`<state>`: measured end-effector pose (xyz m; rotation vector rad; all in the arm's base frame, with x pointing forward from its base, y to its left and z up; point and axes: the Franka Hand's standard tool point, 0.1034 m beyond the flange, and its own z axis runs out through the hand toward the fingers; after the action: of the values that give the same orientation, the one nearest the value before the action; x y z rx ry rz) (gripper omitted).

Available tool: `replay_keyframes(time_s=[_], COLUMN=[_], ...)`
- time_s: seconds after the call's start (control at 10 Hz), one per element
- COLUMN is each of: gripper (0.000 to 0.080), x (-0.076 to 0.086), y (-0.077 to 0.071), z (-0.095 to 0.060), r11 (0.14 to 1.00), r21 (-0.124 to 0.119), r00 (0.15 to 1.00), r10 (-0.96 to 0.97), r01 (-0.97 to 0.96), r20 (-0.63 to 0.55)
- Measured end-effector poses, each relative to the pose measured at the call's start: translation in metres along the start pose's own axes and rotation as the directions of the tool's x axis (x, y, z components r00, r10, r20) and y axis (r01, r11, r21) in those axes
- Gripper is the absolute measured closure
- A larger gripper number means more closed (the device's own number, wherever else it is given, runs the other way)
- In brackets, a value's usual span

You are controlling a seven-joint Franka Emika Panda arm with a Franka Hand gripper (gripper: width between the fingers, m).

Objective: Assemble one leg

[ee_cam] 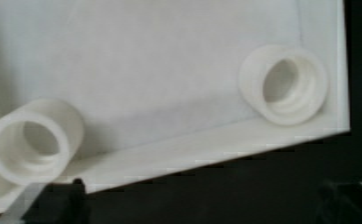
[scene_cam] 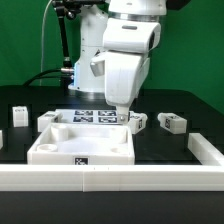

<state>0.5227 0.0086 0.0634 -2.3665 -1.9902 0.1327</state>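
The large white square panel lies flat on the black table with its raised rim and corner sockets facing up. In the wrist view two of its round sockets show. My gripper hangs above the panel's right edge in the exterior view. In the wrist view the gripper is open, with dark fingertips set wide apart over bare black table and nothing between them. Several tagged white legs stand around: one next to the gripper, one further to the exterior view's right, and two to its left.
The marker board lies flat behind the panel. A low white wall runs along the front of the table and turns back on the exterior view's right.
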Motion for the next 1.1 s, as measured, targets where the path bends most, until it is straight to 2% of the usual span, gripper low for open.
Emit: replay_keyframes(time_s=[0.1, 0.2, 0.4, 0.7, 0.8, 1.0, 1.1], gripper=[0.015, 0.015, 0.015, 0.015, 0.015, 0.015, 0.015], x=[-0.011, -0.019, -0.028, -0.029, -0.034, -0.046, -0.047], y=[-0.004, -0.008, -0.008, -0.008, -0.009, -0.029, -0.034], z=[0.007, 0.012, 0.014, 0.014, 0.017, 0.036, 0.041], r11=[0.997, 0.992, 0.988, 0.988, 0.986, 0.988, 0.989], r21=[-0.009, -0.007, -0.001, -0.001, -0.011, -0.004, -0.007], r00=[0.997, 0.992, 0.988, 0.988, 0.986, 0.988, 0.988], r10=[-0.072, -0.127, -0.157, -0.154, -0.166, -0.154, -0.151], r01=[0.072, 0.127, 0.157, 0.154, 0.166, 0.154, 0.151], r20=[-0.004, -0.006, -0.007, -0.008, -0.012, -0.02, -0.022])
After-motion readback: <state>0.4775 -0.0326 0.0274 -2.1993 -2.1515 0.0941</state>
